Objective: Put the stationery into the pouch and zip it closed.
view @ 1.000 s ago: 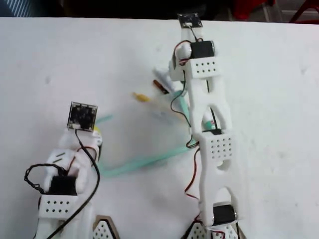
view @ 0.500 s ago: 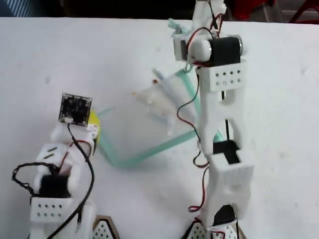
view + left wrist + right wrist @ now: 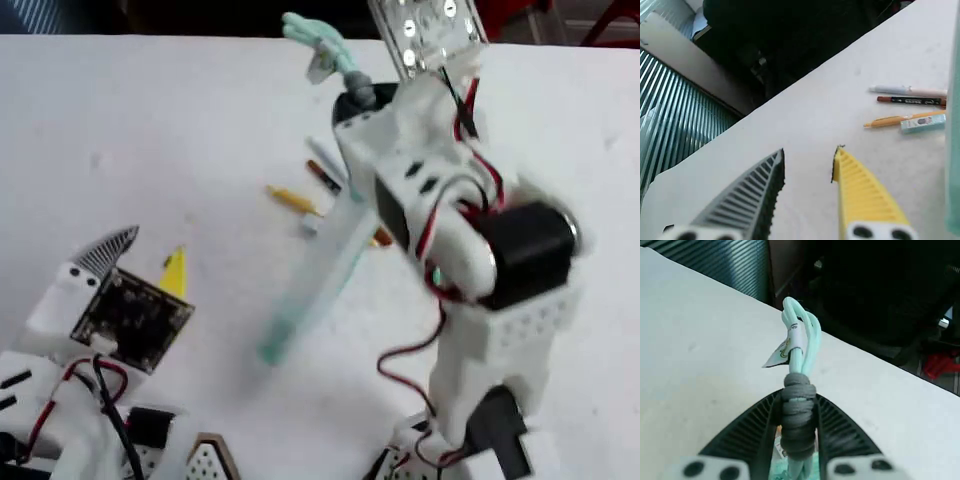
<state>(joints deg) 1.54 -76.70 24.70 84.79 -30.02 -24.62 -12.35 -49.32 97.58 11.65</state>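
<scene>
My right gripper [image 3: 797,407] is shut on the grey knotted cord [image 3: 798,412] of the pouch's zip pull, and a teal loop [image 3: 800,335] with a small tag sticks out past the fingertips. In the high view the right gripper [image 3: 352,97] is raised, and the clear, teal-edged pouch [image 3: 320,270] hangs slanted below it. A white pen [image 3: 907,90], a brown pen [image 3: 910,100], a yellow pen [image 3: 900,119] and a small eraser [image 3: 921,124] lie loose on the table. My left gripper [image 3: 148,255] is open over the near left of the table, apart from the pouch.
The white table [image 3: 150,120] has bare room at the left and far left. The pens [image 3: 292,199] lie just left of the hanging pouch. The right arm's raised body [image 3: 480,250] stands over the table's right middle. Dark room beyond the far edge.
The right arm has swung up and lifted the pouch off the table by its cord. The pens now lie uncovered. The left arm has drawn back toward the near left.
</scene>
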